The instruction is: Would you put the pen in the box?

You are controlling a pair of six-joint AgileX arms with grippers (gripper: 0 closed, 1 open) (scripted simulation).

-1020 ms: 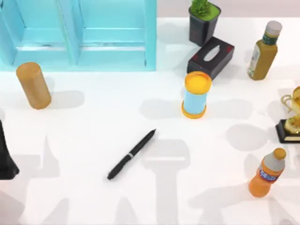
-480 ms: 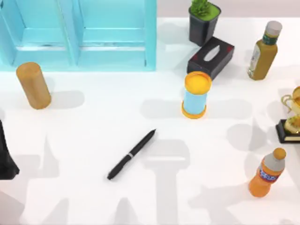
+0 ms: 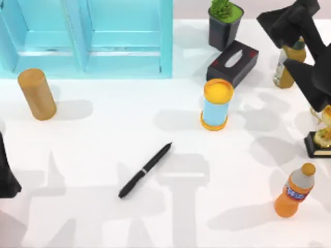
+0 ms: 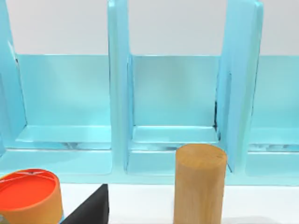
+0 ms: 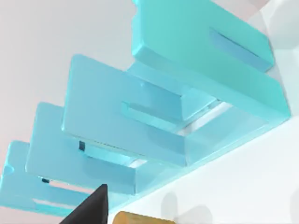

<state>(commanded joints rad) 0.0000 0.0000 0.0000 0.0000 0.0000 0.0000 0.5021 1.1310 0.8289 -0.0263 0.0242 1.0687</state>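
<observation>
R gripper [image 3: 305, 46] is up at the far right of the table, above the olive bottle [image 3: 285, 66] and next to the gold trophy [image 3: 321, 132]; from the top view it's a dark mass, can't tell if its fingers are apart or together. L gripper [image 3: 8, 175] sits parked at the left edge, dark shape, finger state also not readable.

Pen [image 3: 145, 170] lies flat on the white table [image 3: 93, 217], roughly centre, angled w/ one end toward the near left and the other toward the far right, silver band mid-length. Nothing touches it; well apart from both grippers.

Box [image 3: 124, 39], cyan w/ upright dividers, stands at the far left; L wrist view looks straight into its compartments [image 4: 173, 98].

Wooden cylinder [image 3: 37, 94] stands just in front of the box, left side. Orange-lidded blue can [image 3: 216, 104] is right of centre, black tissue box [image 3: 232, 62] and potted plant [image 3: 224, 23] behind it. Orange soda bottle [image 3: 295, 191] near right.
</observation>
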